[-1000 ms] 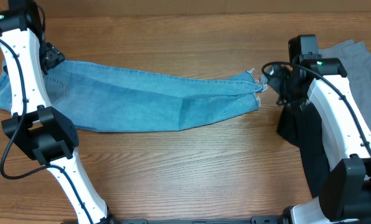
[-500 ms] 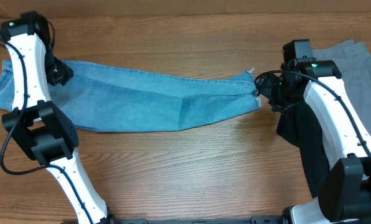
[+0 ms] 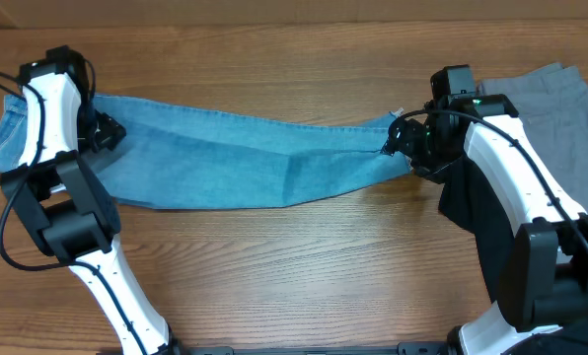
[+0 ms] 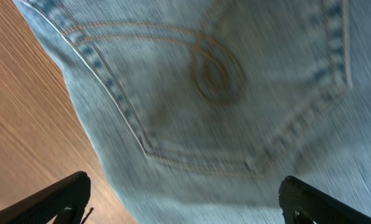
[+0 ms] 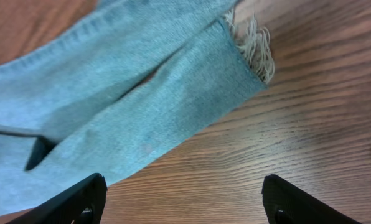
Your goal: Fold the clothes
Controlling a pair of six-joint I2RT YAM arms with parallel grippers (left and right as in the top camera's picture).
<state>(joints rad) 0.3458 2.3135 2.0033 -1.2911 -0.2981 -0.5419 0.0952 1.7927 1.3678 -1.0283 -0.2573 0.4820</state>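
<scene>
- From overhead, light blue jeans (image 3: 245, 163) lay stretched across the wooden table (image 3: 304, 266), with the left gripper (image 3: 105, 133) at the waist end and the right gripper (image 3: 401, 138) at the hems.
- At the left wrist, the fingers (image 4: 55, 199) were spread wide above a stitched back pocket (image 4: 216, 93).
- At the right wrist, the fingers (image 5: 73, 199) were spread wide, gripping nothing, over the frayed hems (image 5: 257, 53).

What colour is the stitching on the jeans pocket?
Orange-tan stitching on light blue jeans; clearest in the left wrist view.
</scene>
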